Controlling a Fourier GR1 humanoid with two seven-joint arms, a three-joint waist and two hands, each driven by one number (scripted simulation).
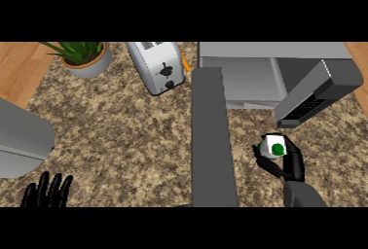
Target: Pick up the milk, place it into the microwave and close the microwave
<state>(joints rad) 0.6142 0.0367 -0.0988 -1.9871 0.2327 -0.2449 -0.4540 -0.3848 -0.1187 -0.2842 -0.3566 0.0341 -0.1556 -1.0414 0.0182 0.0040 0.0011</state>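
Right hand [284, 165] curled round the milk carton [276, 146], black fingers wrapped across its side and lower part, thumb at the left edge; carton lifted above the speckled bench [122, 141], just in front of the open microwave [266, 68] and below the lower end of its keypad panel. Small white box with a green round mark on the face turned up. Judged light to middling depending on fill, with stiff but slightly yielding card walls, smooth and likely a little slippery, prone to denting or tilting if squeezed at the top. Best taken across the flat side walls near the middle, as appears done here, kept upright on the way in.

Microwave cavity open toward the view, grey inside, nothing visible in it, though the far part cannot be made out. Control panel on the right, dark, with a keypad strip along its edge; close beside the carton, so a knock against it seems the main risk. Door swung out on the left, a wide grey vertical bar [212, 141] crossing the middle, hiding part of the bench and of the microwave's left side.

Further out: toaster [156, 68] and a potted plant [82, 56] at the top left, well apart from the carton. Left hand [46, 190] at the lower left edge, fingers straight and up, resting, holding nothing
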